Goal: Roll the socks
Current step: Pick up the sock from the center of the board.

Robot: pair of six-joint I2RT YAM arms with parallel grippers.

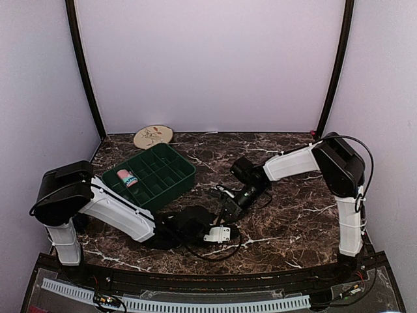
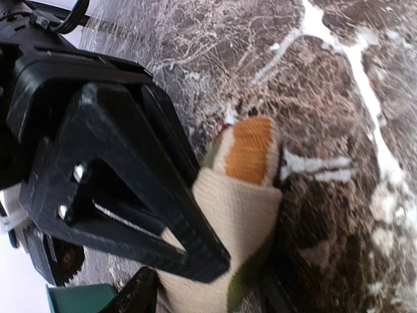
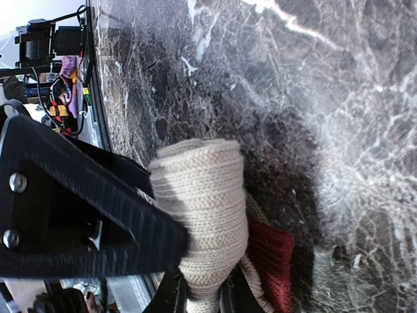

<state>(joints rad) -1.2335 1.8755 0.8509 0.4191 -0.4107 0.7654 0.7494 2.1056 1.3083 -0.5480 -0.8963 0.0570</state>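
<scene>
The left gripper [image 2: 186, 277] is part open around the tan striped sock [image 2: 238, 208]. Its fingers are partly apart with the cream bundle between them, and an orange patch and a green stripe stick out past the tips. The right gripper [image 3: 177, 267] meets it from the opposite side, its fingers nearly together and pinched on the ribbed cream cuff, with a dark red part just beyond them. The sock lies on the marble table [image 1: 287, 215]. From above, both grippers and the left wrist cover most of it. Behind the left fingers and well apart from them stands a green tray [image 1: 186, 171]. The pink sock [image 1: 126, 177] sits rolled in one compartment, and a plate [image 1: 153, 136] lies past the tray.
</scene>
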